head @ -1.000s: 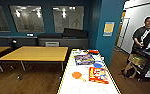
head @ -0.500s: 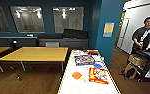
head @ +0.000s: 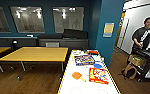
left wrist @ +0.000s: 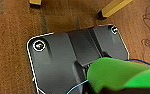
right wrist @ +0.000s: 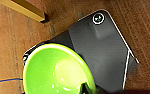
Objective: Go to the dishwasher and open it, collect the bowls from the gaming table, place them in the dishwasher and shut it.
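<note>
A bright green bowl (right wrist: pixel 56 72) shows from above in the right wrist view, over the wooden floor. My right gripper (right wrist: pixel 87 90) is shut on its rim, with a dark finger reaching over the edge. In the left wrist view the outside of a green bowl (left wrist: pixel 116 75) shows close up; what grips it there I cannot tell. The gaming table (head: pixel 73 87), white-topped with a yellowish edge, lies straight ahead in the head view. It carries colourful game boxes (head: pixel 98 75) and an orange round thing with a short handle (head: pixel 76 75). The dishwasher is out of view.
A yellow-topped table (head: pixel 36 53) stands left of the gaming table, with wooden floor between them. A blue wall corner (head: pixel 108 37) rises to the right. Beyond it a person (head: pixel 143 35) stands at a dark rig, with a bag (head: pixel 129 71) on the floor.
The head view has hardly changed and the gaming table looks no nearer, so the camera has not noticeably moved. The things on the table lie as before.
</note>
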Tool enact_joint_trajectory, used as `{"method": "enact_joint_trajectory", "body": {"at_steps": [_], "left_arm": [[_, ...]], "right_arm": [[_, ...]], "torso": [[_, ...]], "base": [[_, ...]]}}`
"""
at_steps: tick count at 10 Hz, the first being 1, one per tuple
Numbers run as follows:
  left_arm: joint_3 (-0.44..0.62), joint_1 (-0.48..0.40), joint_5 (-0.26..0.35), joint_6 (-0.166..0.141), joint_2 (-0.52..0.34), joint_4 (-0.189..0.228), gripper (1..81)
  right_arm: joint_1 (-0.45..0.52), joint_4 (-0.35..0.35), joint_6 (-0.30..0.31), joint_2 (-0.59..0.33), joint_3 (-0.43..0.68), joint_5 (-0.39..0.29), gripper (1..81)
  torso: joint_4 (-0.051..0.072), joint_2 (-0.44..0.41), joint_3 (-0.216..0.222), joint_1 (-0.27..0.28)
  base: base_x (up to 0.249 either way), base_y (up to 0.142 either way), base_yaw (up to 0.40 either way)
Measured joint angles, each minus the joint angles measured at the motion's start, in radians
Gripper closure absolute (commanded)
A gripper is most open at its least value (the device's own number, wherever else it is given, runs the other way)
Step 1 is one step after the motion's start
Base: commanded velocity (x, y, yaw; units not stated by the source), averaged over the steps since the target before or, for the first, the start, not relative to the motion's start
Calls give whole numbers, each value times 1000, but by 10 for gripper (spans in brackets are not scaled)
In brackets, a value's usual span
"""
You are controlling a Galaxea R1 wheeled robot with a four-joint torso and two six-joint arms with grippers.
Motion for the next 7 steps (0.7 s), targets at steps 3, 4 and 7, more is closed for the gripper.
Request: {"method": "enact_joint_trajectory", "body": {"at_steps": [3,4,7], "left_arm": [[-154,13,-103,0,68,0,811],[-196,35,-121,0,91,0,811],[-229,35,-173,0,131,0,811]], "right_arm": [[-11,-13,0,20,-5,5,811],[-27,-13,0,20,-11,0,811],[-27,-13,0,35,-20,-2,811]], "torso": [[0,0,0,0],[0,-1,1,-1],[0,-1,1,-1]], "base": [[-113,0,0],[-137,0,0],[-142,0,0]]}}
